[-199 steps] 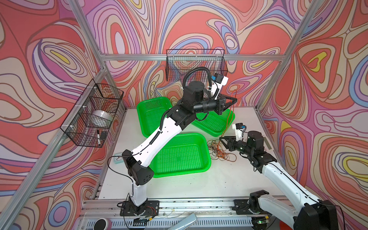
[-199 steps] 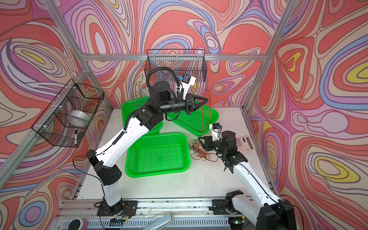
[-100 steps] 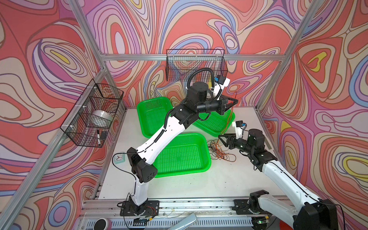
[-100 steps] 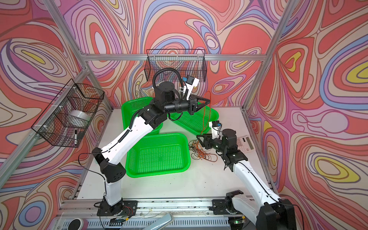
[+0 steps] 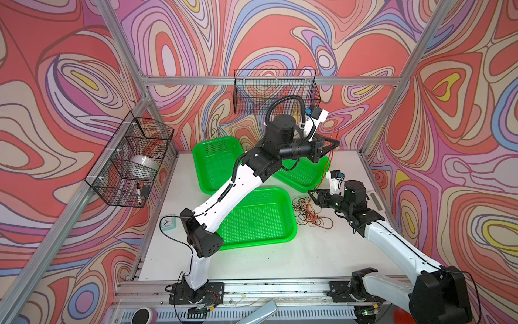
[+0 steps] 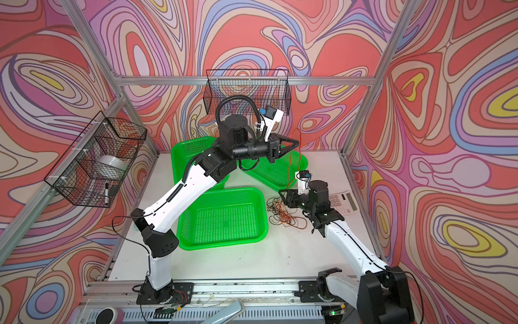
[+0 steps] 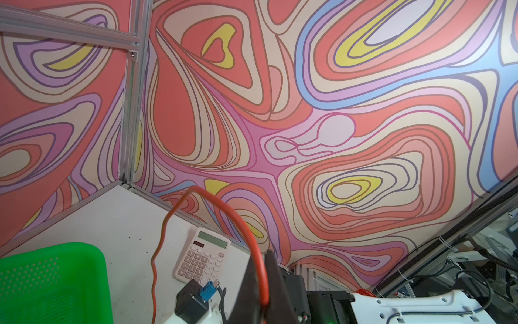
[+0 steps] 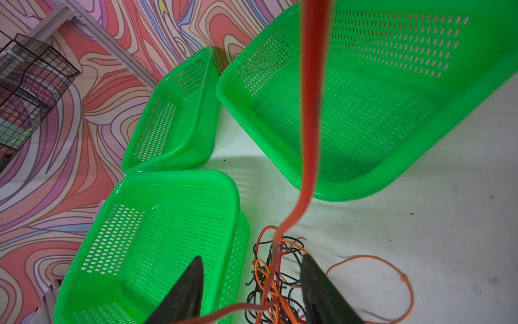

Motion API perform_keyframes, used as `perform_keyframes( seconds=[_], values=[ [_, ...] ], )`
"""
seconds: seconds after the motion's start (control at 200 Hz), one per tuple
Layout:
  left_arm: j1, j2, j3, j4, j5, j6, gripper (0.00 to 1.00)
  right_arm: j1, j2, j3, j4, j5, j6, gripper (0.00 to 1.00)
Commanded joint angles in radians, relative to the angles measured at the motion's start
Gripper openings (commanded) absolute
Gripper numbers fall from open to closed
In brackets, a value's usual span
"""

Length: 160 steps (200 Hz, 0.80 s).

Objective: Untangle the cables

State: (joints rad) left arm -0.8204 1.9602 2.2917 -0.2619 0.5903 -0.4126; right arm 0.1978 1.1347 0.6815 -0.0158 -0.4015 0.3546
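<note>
The cables lie as a loose tangle (image 5: pixel 308 211) (image 6: pixel 280 213) (image 8: pixel 274 280) of thin orange, red-brown and black wires on the white table, right of the front green basket. My left gripper (image 5: pixel 335 143) (image 6: pixel 294 143) (image 7: pixel 260 261) is raised over the back right basket and shut on one red cable (image 6: pixel 290 168) (image 7: pixel 252 232) (image 8: pixel 311 98). That cable hangs from it down into the tangle. My right gripper (image 5: pixel 312 193) (image 6: pixel 283 193) (image 8: pixel 251 261) hovers low over the tangle, open. The red cable and part of the tangle show between its fingers, ungripped.
Three green baskets stand on the table: front (image 5: pixel 260 221), back left (image 5: pixel 215 162), back right (image 5: pixel 302 174). A calculator (image 6: pixel 343 203) (image 7: pixel 201 258) lies by the right wall. A small clock (image 5: pixel 169 223) sits at the left. Wire baskets (image 5: pixel 131 165) (image 5: pixel 276 92) hang on the walls.
My left arm has shifted slightly right, still holding the red cable up. My right gripper stays over the tangle and its fingers stand wider apart than a second ago.
</note>
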Motion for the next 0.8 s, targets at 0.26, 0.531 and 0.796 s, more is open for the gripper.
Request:
perform_keyframes(
  seconds=[0.26, 0.531, 0.796],
  values=[
    [-0.014, 0.051, 0.052, -0.091, 0.015, 0.03, 0.01, 0.005, -0.003, -0.005, 0.118, -0.028, 0.127, 0.0],
    [0.029, 0.018, 0.052, -0.243, -0.094, 0.16, 1.0, 0.002, -0.05, 0.003, 0.101, -0.022, 0.219, 0.0],
    [0.136, -0.171, -0.323, -0.165, -0.157, 0.215, 0.98, -0.013, -0.084, 0.05, 0.028, 0.004, 0.256, 0.0]
  ],
)
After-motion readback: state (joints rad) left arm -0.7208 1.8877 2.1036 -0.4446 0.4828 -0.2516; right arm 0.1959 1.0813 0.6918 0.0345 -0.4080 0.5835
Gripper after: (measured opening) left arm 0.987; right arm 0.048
